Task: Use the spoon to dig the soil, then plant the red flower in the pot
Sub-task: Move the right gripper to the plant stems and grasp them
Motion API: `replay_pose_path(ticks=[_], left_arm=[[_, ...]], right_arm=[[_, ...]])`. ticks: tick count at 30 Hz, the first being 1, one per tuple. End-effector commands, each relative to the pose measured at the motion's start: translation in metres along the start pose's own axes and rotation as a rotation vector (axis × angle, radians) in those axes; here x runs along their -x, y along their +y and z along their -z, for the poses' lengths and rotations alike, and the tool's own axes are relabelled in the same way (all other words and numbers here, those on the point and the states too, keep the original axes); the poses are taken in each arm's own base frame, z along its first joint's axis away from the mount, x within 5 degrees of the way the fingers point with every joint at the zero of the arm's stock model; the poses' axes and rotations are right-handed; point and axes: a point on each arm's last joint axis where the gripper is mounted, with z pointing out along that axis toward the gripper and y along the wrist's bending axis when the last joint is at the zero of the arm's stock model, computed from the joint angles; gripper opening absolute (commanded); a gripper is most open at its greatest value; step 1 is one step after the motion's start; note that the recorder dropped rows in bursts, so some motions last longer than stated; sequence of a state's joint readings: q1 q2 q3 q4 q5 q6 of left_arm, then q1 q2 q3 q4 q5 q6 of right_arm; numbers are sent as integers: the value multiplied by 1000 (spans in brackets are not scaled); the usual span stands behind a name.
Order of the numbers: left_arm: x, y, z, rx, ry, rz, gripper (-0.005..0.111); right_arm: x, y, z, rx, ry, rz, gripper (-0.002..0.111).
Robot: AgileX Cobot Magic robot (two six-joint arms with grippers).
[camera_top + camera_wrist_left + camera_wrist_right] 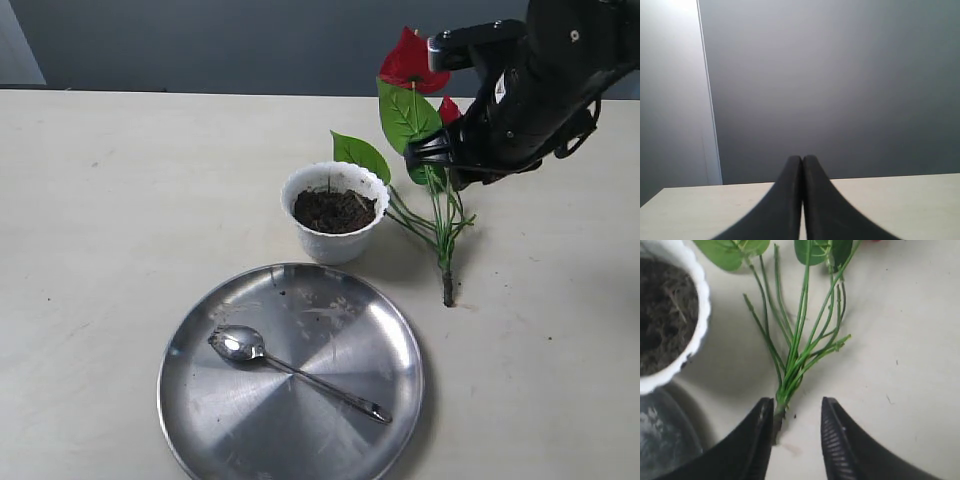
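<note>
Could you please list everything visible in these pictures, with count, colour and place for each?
Table: one, cream, under everything.
Pot: one, white with scalloped rim, upright behind the plate.
Soil: one dark brown mass, filling the pot.
Plate: one, shiny steel, round, at the front, a few dark crumbs on it.
Spoon: one, silver, lying on the plate.
Red flower: one sprig, red blooms, green leaves and stems, lying on the table right of the pot.
Wall: grey, behind the table.
Left claw: one, black, fingers pressed together, holding nothing, pointing over the table toward the wall.
Right claw: one, black, open, hovering above the flower.
</note>
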State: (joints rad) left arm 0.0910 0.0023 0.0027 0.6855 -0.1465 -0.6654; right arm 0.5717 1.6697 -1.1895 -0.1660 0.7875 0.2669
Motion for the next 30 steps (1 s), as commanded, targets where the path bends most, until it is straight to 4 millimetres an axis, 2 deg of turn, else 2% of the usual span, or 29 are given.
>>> replay_pose_path(ticks=[1,5,11,21,30], left_arm=[[1,0,0,-7,-9,13,0],[1,0,0,-7,-9,13,0],[1,0,0,-7,-9,13,0],[1,0,0,-7,-9,13,0],[1,0,0,-7,-9,13,0]], right_arm=[[10,-9,-14,33,-80,-60,39],[16,-7,-32,25,-99,-34,40],[21,-7,-62,-7,-39,-4,40],[24,-32,-92,-37,21,-98,40],[22,-28,-114,-13,11,-103,40]])
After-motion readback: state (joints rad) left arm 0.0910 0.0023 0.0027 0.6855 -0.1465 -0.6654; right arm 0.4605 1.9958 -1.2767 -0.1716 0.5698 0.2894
